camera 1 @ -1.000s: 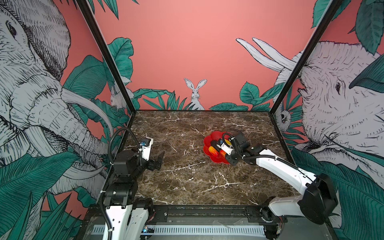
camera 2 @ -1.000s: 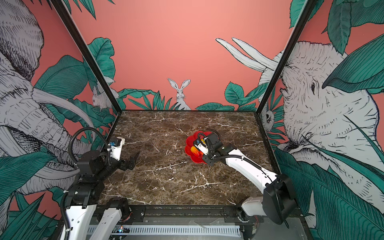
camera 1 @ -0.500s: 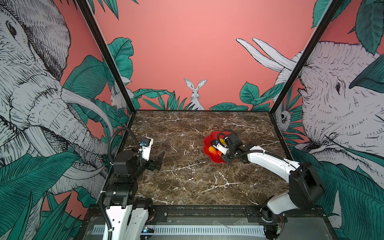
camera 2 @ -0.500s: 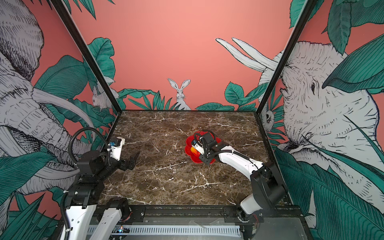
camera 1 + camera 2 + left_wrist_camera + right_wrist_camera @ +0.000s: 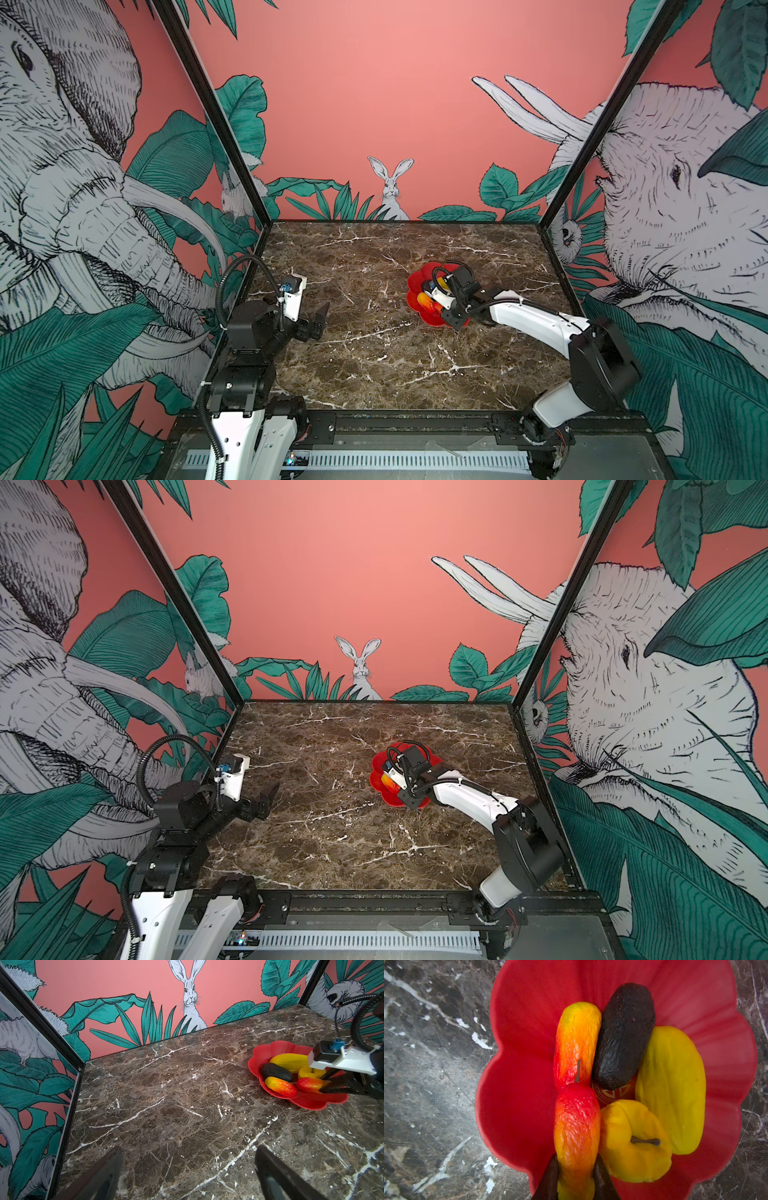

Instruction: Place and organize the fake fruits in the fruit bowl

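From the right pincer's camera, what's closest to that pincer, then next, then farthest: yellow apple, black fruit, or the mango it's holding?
1. The held mango: gripped in the right pincer.
2. The apple: right beside that mango.
3. The black fruit: farthest, past the gold mark.

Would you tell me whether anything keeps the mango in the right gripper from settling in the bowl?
Nothing visible does: the right gripper holds the mango inside the bowl; the second mango lies beyond its tip.

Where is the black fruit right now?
The black fruit lies in the bowl, right of centre on the table in a top view; the right wrist view shows it between the loose mango and the yellow oblong.
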`<action>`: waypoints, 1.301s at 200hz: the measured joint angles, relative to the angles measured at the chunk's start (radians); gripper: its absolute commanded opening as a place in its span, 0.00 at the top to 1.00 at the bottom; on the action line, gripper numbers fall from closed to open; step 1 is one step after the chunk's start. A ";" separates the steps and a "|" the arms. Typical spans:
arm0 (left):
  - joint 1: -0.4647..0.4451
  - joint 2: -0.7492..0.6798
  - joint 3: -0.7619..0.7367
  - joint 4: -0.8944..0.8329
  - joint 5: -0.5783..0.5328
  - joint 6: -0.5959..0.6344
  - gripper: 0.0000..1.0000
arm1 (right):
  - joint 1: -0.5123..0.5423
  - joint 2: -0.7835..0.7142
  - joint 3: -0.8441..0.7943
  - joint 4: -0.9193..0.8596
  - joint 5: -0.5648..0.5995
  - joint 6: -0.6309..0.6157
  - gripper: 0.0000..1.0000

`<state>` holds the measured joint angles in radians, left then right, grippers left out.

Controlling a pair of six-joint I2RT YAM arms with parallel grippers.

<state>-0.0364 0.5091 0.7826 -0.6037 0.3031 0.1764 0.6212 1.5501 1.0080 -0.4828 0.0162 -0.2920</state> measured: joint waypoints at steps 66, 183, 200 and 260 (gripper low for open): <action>0.000 0.000 0.000 0.000 0.000 0.000 0.00 | 0.000 0.000 0.003 -0.023 0.002 0.018 0.50; 0.000 0.092 0.001 0.092 -0.024 -0.058 0.00 | -0.236 -0.692 -0.224 0.222 0.098 0.140 0.00; 0.000 0.119 -0.024 0.195 -0.037 -0.103 0.00 | -0.325 -0.769 -0.340 0.318 0.156 0.169 0.01; 0.000 0.435 -0.406 0.833 -0.256 -0.201 0.00 | -0.558 -0.574 -0.644 0.736 0.243 0.269 0.00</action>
<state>-0.0364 0.9443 0.3763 0.2291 0.0471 -0.0250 0.0635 0.9760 0.3637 0.2535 0.2596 -0.0235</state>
